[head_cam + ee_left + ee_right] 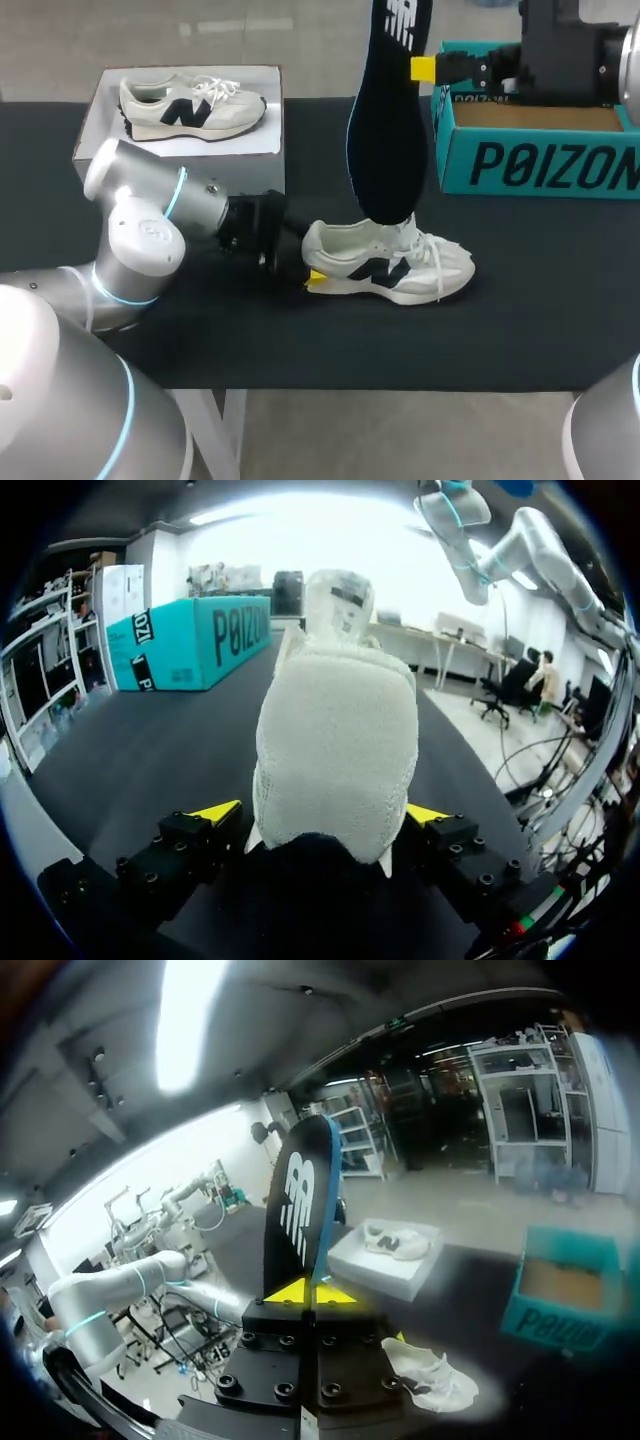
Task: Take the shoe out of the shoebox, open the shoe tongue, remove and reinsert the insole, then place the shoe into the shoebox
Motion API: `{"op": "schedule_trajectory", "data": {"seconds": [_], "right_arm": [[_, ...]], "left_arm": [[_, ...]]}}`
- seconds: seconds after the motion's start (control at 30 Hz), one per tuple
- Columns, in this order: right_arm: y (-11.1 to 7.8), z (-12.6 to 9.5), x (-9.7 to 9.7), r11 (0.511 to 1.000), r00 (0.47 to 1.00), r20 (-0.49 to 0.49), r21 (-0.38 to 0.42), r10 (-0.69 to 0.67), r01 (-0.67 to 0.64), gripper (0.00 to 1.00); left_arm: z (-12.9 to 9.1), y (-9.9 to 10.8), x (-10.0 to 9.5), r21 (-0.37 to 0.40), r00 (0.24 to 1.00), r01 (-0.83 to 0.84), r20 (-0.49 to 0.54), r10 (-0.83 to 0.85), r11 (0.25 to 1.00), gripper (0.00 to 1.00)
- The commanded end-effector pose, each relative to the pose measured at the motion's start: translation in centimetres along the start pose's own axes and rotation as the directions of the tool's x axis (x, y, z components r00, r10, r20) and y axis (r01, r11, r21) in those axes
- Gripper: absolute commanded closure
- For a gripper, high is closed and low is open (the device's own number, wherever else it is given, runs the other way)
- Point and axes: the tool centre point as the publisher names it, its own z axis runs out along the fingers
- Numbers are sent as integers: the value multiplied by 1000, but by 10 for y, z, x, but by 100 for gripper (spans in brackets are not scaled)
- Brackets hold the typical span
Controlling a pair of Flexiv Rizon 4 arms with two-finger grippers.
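Clamping the shoe (pixel 390 262) by its heel on the table (pixel 200 340), toe toward my right, the left gripper (pixel 320 815) steadies it while the insole (pixel 388 150) hangs upright over its opening, pinched near the top by the right gripper (pixel 425 68).

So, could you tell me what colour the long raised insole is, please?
The insole is black with a white logo; the head view shows it best.

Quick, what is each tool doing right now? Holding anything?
Left tool: closed on the heel of the shoe.
Right tool: closed on the insole, held upright.
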Motion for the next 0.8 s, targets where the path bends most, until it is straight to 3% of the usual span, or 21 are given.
{"op": "schedule_trajectory", "data": {"seconds": [0.03,0.07,0.23,0.3,0.37,0.5,0.8], "right_arm": [[2,-5,1,999,1000,13,50,2,-3,100],[1,-6,1,998,1000,17,59,2,-3,100],[-4,-12,1,997,999,35,73,11,-13,100],[-4,-13,2,997,999,38,73,11,-14,100],[-4,-14,3,997,999,43,75,11,-15,100],[-7,-16,2,996,998,54,87,19,-24,100],[-15,-12,2,997,998,57,72,18,-22,100]], "left_arm": [[-39,-31,14,-157,1000,4,6,-3,988,0],[-43,-34,12,-208,1000,8,17,-4,978,0],[-53,-38,12,-303,999,51,10,-50,952,0],[-56,-38,11,-395,998,57,23,-52,917,0],[-58,-46,13,-449,999,28,-23,-43,893,0],[-68,-64,15,-588,999,-39,-22,32,808,0],[-70,-68,16,-588,999,-51,-21,48,808,0]]}}
